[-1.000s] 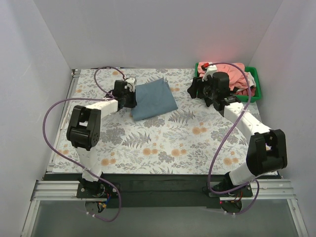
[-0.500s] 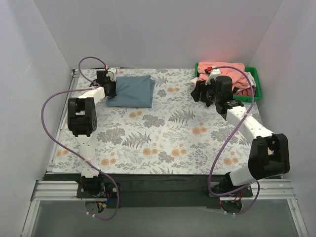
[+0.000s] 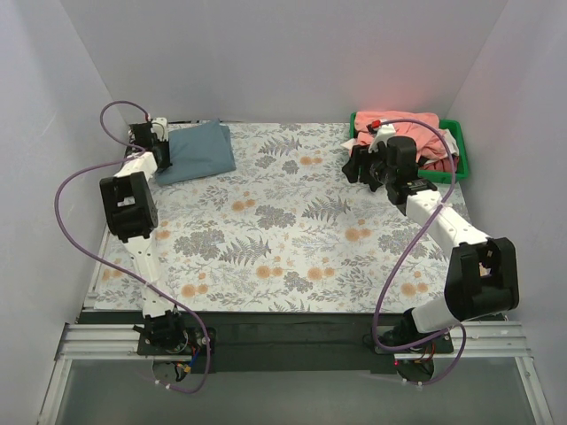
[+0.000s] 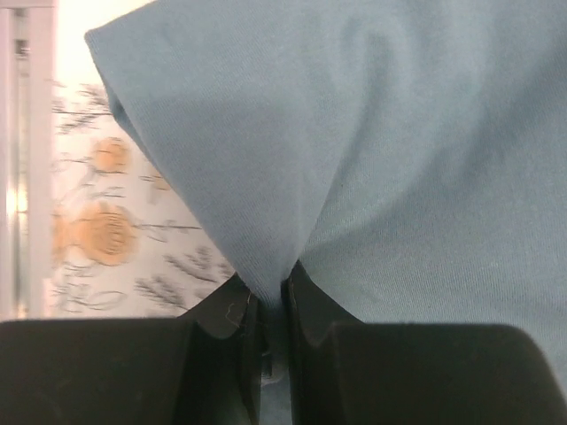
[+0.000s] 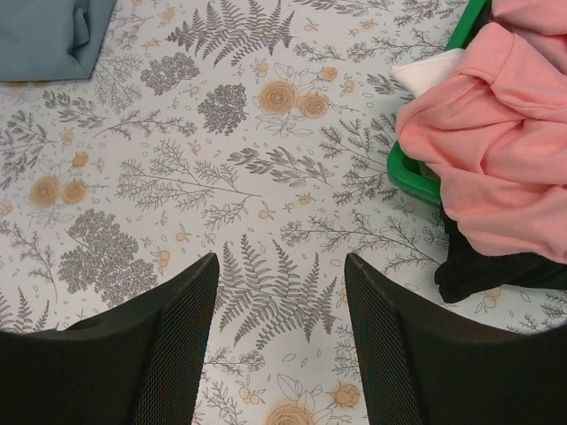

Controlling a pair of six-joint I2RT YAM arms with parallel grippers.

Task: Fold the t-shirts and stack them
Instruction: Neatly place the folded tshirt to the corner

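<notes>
While my left arm is stretched out to the far left corner of the table cover, I judge the step in hand to be setting down the folded blue shirt where the stack is to begin. From above, my left gripper sits at the shirt's left edge, with the forearm laid low and reaching away from the base. My right arm reaches forward and bends toward the green bin at the far right. My right gripper hangs over the table cover just beside the bin's near-left corner, and a pink shirt lies heaped in the bin.

At my left wrist, the fingers are pinched almost together on a pleat of the blue shirt, which fans up and away from them in a tight gather. The table cover shows beyond the shirt's left edge. The next move, as I see it, calls for parting these fingers and backing off low, so the fold isn't tugged loose.

At my right wrist, the fingers are spread wide with nothing between them, only the printed table cover below. The pink shirt spills over the green bin's rim at the right, with a white piece above it and a black piece beneath. Taking the pink one next would call for swinging right and coming down on its overhanging edge, clear of the rim.
</notes>
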